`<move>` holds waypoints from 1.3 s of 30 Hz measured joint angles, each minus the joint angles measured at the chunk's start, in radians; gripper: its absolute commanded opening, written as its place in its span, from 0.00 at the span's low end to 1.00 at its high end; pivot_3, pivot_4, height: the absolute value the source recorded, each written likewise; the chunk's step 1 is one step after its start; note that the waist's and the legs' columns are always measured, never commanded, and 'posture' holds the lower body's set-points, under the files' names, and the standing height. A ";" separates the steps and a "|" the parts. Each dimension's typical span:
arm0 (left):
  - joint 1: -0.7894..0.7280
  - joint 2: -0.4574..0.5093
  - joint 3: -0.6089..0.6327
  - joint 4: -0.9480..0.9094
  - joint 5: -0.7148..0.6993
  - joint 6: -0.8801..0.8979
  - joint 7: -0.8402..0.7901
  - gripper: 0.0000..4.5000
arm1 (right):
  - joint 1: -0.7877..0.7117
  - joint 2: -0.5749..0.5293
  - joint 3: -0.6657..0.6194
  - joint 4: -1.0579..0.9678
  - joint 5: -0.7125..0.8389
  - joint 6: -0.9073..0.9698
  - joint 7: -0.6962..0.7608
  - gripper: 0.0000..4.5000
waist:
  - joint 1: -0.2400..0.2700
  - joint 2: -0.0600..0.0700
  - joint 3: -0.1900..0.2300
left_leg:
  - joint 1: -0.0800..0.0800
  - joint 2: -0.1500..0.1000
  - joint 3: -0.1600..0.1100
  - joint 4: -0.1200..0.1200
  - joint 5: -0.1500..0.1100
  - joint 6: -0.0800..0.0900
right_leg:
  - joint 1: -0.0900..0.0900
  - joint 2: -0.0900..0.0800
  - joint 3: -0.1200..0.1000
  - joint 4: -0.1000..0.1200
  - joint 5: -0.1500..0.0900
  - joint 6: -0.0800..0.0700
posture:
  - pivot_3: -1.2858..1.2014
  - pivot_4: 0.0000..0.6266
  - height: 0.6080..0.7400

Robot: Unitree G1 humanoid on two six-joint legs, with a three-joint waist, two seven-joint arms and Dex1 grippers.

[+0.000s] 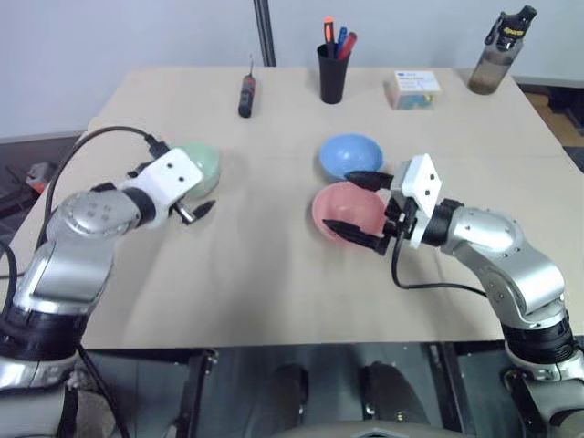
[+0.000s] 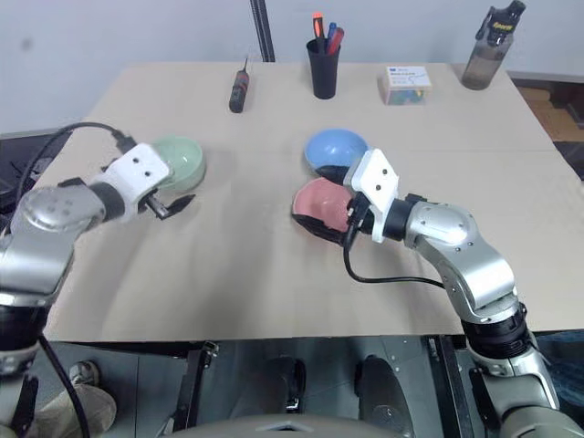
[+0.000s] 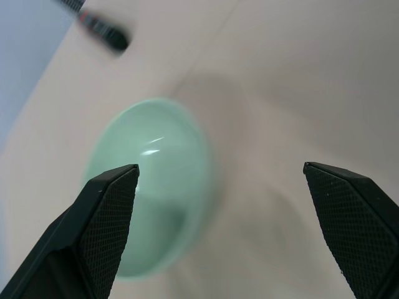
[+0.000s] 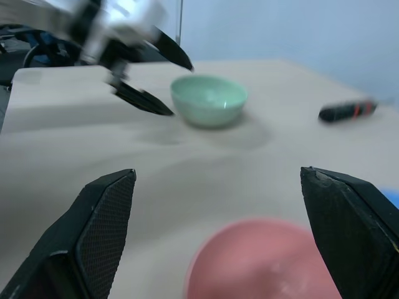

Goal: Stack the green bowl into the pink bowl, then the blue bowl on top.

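The left gripper (image 3: 221, 233) hangs with its two black fingers spread wide and nothing between them, well above the table (image 1: 255, 283). The green bowl (image 2: 179, 162) sits upright right in front of it, slightly off toward one finger, near but not touching. Beyond that bowl, farther from the gripper, a black-handled screwdriver (image 1: 246, 95) lies on the tabletop, well apart, with bare tan surface between them.

The right gripper (image 1: 360, 212) is also spread wide and empty, poised over the pink bowl (image 1: 345, 210): one finger reaches over the bowl's far rim, the other over its near rim. Whether either fingertip touches the rim cannot be told. The blue bowl (image 1: 350, 155) stands just behind the pink one, their rims very close together or touching, directly past the gripper's upper finger.

Between the two grippers lies a broad stretch of open tabletop, so the green bowl and the pink bowl are well apart. Toward the table's far edge stand a black pen cup (image 1: 333, 75) with markers, a small box (image 1: 412, 89) and a dark bottle (image 1: 498, 53), all well beyond both grippers.
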 measured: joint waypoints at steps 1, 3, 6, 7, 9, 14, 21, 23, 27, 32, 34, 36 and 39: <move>-0.031 -0.004 -0.050 0.043 0.040 0.009 0.003 1.00 | -0.013 -0.001 0.004 0.025 -0.012 -0.014 0.000 0.98 | 0.000 0.000 0.000 | -0.001 0.000 0.000 0.000 0.000 0.000 | -0.001 0.000 0.000 0.000 0.000 0.000 | 0.52 0.24 1.00; -0.057 -0.014 -0.094 0.098 0.081 0.024 0.006 1.00 | -0.023 -0.004 0.005 0.044 -0.023 -0.035 0.002 0.98 | 0.000 0.000 0.000 | -0.002 0.000 0.000 0.000 0.000 0.000 | -0.002 0.001 0.000 0.000 0.000 0.000 | 0.52 0.24 1.00; -0.103 -0.044 -0.145 0.190 0.135 0.040 0.003 0.83 | -0.029 -0.003 0.008 0.063 -0.032 -0.074 0.021 1.00 | 0.003 -0.001 0.001 | -0.003 0.000 0.000 0.000 0.000 0.000 | -0.002 0.000 0.000 0.000 0.000 0.000 | 0.52 0.24 1.00; -0.106 -0.045 -0.148 0.195 0.138 0.041 0.003 0.76 | -0.030 -0.003 0.008 0.063 -0.032 -0.075 0.021 1.00 | 0.003 -0.001 0.001 | -0.003 0.000 0.000 0.000 0.000 0.000 | -0.002 0.000 0.000 0.000 0.000 0.000 | 0.52 0.24 1.00; -0.125 -0.054 -0.168 0.217 0.157 0.042 0.000 0.56 | -0.033 -0.002 0.007 0.063 -0.028 -0.089 0.025 1.00 | 0.004 -0.001 0.001 | -0.003 0.000 0.000 0.001 0.000 0.000 | -0.002 0.000 0.000 0.000 0.000 0.000 | 0.52 0.24 1.00; -0.157 -0.081 -0.172 0.262 0.188 0.026 -0.001 0.11 | -0.035 -0.008 0.007 0.063 -0.024 -0.106 0.042 1.00 | 0.005 -0.001 0.001 | -0.004 0.000 0.000 0.001 0.000 0.000 | -0.003 0.000 0.000 0.000 0.000 0.000 | 0.52 0.24 1.00; -0.137 -0.076 -0.162 0.215 0.173 -0.037 -0.069 0.00 | -0.019 -0.041 -0.008 0.060 -0.019 -0.110 0.040 1.00 | 0.005 -0.001 0.000 | -0.013 0.001 -0.001 0.004 0.001 -0.001 | -0.011 -0.001 -0.001 0.002 0.000 0.000 | 0.52 0.24 1.00; -0.114 -0.057 -0.154 0.155 0.140 -0.075 -0.120 0.00 | 0.006 -0.060 -0.034 0.057 -0.016 -0.110 0.040 1.00 | 0.006 -0.001 0.000 | -0.016 0.002 -0.002 0.004 0.001 -0.001 | -0.013 -0.002 -0.001 0.001 0.000 0.000 | 0.52 0.24 1.00; -0.119 -0.058 -0.121 0.019 -0.002 -0.233 -0.280 0.00 | 0.163 -0.148 -0.143 0.008 -0.009 -0.112 0.042 1.00 | 0.027 -0.002 0.000 | -0.017 0.000 -0.004 0.004 0.000 0.000 | -0.012 -0.005 -0.004 -0.001 0.000 0.000 | 0.52 0.24 1.00; -0.221 -0.182 -0.125 0.009 -0.139 -0.399 -0.414 0.00 | 0.373 -0.215 -0.274 -0.085 0.018 -0.099 0.040 1.00 | 0.035 -0.001 0.000 | -0.015 0.000 -0.004 0.006 0.001 0.000 | -0.009 -0.003 -0.005 0.001 0.000 0.000 | 0.52 0.24 1.00; -0.261 -0.244 -0.139 0.032 -0.201 -0.467 -0.491 0.00 | 0.456 -0.233 -0.337 -0.127 0.029 -0.079 0.031 1.00 | 0.030 -0.002 0.000 | -0.015 0.000 -0.003 0.007 0.000 0.000 | -0.009 -0.002 -0.004 0.001 0.000 0.000 | 0.52 0.24 1.00; -0.305 -0.293 -0.167 0.066 -0.245 -0.505 -0.570 0.00 | 0.520 -0.238 -0.385 -0.162 0.029 -0.069 0.015 1.00 | 0.025 -0.001 0.000 | -0.014 -0.001 -0.003 0.007 0.000 0.000 | -0.009 -0.001 -0.003 0.002 0.000 0.000 | 0.52 0.24 1.00; -0.345 -0.343 -0.191 0.127 -0.268 -0.548 -0.643 0.22 | 0.550 -0.240 -0.403 -0.199 0.031 -0.064 -0.005 1.00 | 0.013 -0.001 0.000 | -0.013 -0.001 -0.003 0.008 0.001 0.000 | -0.008 0.000 -0.003 0.003 0.000 0.000 | 0.52 0.24 1.00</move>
